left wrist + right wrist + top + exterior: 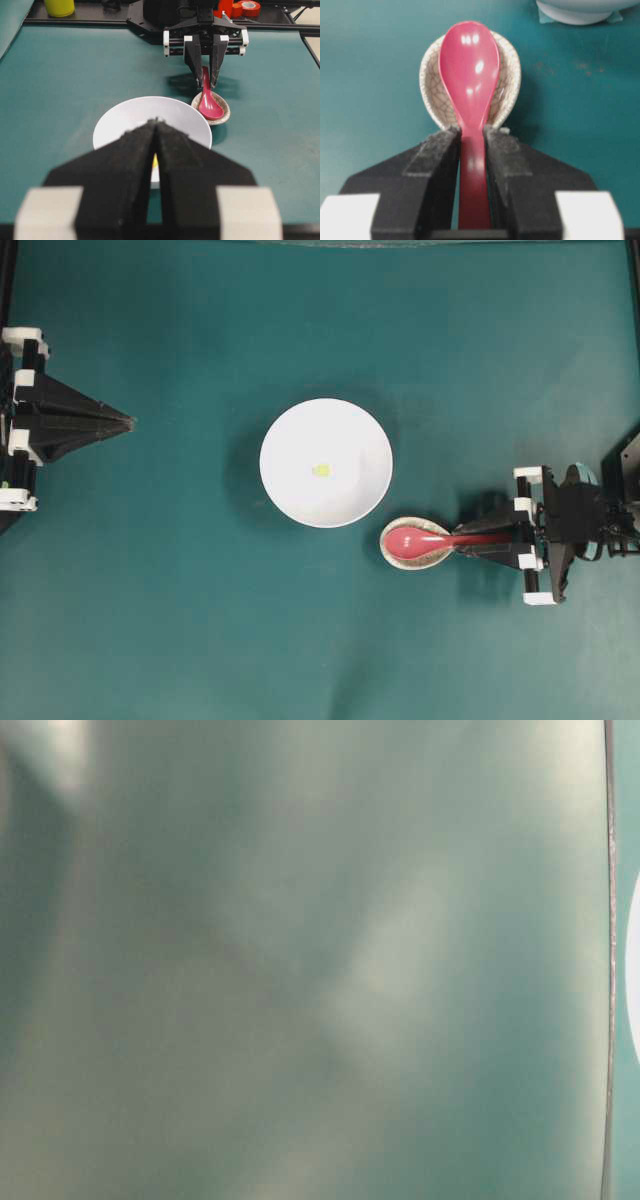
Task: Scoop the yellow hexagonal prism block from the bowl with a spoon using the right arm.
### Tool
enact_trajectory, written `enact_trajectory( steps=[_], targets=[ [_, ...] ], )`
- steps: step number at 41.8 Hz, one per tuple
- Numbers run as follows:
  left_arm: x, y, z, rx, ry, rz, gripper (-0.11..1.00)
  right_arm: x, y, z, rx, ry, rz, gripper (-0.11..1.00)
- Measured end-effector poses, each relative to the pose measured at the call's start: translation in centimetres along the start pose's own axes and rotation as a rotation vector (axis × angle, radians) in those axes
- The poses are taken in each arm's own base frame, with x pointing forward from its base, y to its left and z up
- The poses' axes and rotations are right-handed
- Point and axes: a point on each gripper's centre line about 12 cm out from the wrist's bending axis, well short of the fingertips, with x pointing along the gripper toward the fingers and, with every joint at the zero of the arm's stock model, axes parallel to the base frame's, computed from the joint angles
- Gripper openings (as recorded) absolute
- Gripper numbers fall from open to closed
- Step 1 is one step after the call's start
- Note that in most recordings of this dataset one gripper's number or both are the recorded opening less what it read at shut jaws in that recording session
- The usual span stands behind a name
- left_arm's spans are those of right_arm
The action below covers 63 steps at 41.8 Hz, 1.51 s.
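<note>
Pink-red spoon [470, 75] handle sits clamped between the right claw [471, 137] (head resting in speckled dish [507, 85]).

The spoon [469, 65] looks like glossy pink-red plastic or glazed ceramic, with bright spots of light on its head. The small dish [507, 75] under it has a beige glaze with fine crackle lines. The bowl [345, 430] is smooth white, with little shine. The counter [150, 590] has a matt teal cover. The right tool [471, 137] has rough, matt black fingers [437, 155].
</note>
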Motion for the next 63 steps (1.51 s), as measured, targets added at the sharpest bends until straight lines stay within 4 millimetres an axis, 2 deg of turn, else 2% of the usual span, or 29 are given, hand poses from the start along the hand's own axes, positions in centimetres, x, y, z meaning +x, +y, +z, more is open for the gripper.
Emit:
enact_trajectory(
  steps=[11, 18, 26, 35, 39, 49, 57, 63],
  targets=[
    [0.0, 0.0, 0.0, 0.002, -0.002, 0.0, 0.0, 0.1, 0.2, 0.1, 0.001, -0.003, 0.008, 0.22],
    [0.0, 0.0, 0.0, 0.003, -0.002, -0.002, 0.0, -0.2, 0.3, 1.0, 0.013, -0.034, 0.017, 0.22],
    [0.0, 0.0, 0.0, 0.002, -0.002, 0.0, 0.0, -0.8, 0.4, 3.4, 0.027, -0.083, 0.029, 0.22],
    [0.0, 0.0, 0.0, 0.0, 0.0, 0.0, 0.0, -0.7, -1.4, 7.2, 0.067, -0.104, -0.029, 0.22],
    [0.0, 0.0, 0.0, 0.003, 0.0, 0.0, 0.0, -0.2, -2.3, 9.3, 0.108, -0.077, -0.055, -0.01],
    [0.0, 0.0, 0.0, 0.003, -0.002, -0.001, 0.0, 1.3, -3.9, 13.8, 0.219, 0.051, -0.07, -0.01],
    [0.0, 0.0, 0.0, 0.008, 0.0, 0.0, 0.0, 1.4, -3.7, 15.5, 0.182, 0.094, -0.032, -0.01],
    [-0.1, 0.0, 0.0, 0.009, -0.002, 0.0, 0.0, 1.1, -4.7, 16.0, 0.131, 0.077, -0.05, -0.01]
  ],
)
